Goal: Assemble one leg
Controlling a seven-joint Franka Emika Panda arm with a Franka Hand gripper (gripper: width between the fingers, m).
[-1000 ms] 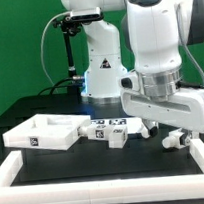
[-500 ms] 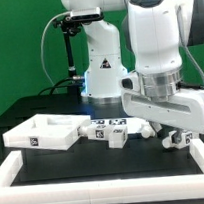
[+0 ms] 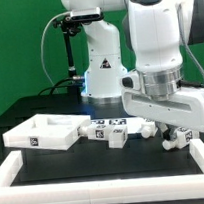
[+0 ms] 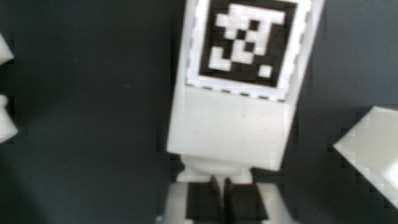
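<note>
**Op2:** Gripper (image 4: 224, 204) first. What've you got?

**Op1:** On wrist cam I see its two pale fingers (image 4: 192, 206) v. close together, only a thin dark slit btwn them. I can't tell whether they're pinching anything. The narrow end of the small stubby white plastic leg (image 4: 231, 115) runs right up to the tips, but contact vs grip is unclear.

**Op2:** And the leg itself?

**Op1:** It's lying flat on the black table (image 3: 55, 159), long axis in line w/ the fingers. Its b/w square tag (image 4: 249, 42) faces up at the end away from the tips. In ext. view it's low under the big white Panda arm (image 3: 158, 55), toward that view's right, and only partly hidden by the hand. I can see white and a tag down there.

**Op2:** Rest of the parts?

**Op1:** A large white tray-like piece w/ raised rim (image 3: 43, 133) sits at ext. view's left, well apart from the gripper. Two more stubby white tagged pegs (image 3: 98, 131) lie just beside each other near centre, btwn tray and gripper. Behind them is the thin flat white marker board (image 3: 110, 120), flat on the table. A white raised border (image 3: 97, 177) edges the table at the front. Wrist cam also shows white bits either side of the leg, not touching it. I can't ID them.
</note>
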